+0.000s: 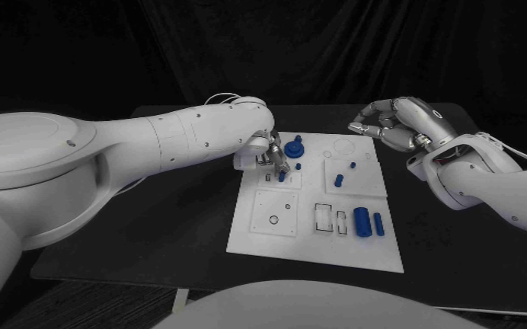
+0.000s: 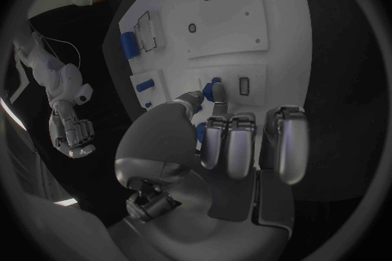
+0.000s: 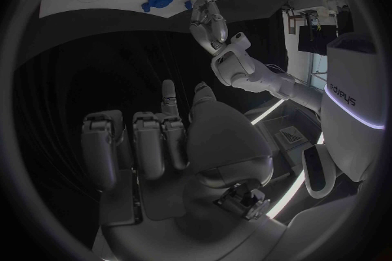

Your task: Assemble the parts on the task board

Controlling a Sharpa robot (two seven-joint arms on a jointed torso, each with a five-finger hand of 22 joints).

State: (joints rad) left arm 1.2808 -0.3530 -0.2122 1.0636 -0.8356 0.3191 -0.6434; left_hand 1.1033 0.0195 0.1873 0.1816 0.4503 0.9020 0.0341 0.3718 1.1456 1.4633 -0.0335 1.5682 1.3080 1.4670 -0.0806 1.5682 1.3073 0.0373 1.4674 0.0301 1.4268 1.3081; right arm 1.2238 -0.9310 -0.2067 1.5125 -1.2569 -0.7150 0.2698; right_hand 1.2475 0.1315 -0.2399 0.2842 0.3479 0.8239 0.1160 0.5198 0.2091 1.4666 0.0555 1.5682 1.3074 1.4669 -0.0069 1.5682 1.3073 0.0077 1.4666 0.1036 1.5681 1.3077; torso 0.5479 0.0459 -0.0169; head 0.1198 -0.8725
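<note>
The left hand [image 1: 270, 154] pinches a small blue peg [image 2: 217, 91] low over the task board [image 1: 318, 249]; it should settle straight down. The right hand [image 1: 393, 128] hovers curled, holding nothing, beyond the board's far corner.

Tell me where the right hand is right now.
In the head view, the right hand hangs off the task board's far right corner, fingers curled in and holding nothing, while the left hand works at the board's far left part.

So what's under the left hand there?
The left hand is over the white board, its fingertips at a small blue part. What lies directly beneath its palm is hidden.
</note>
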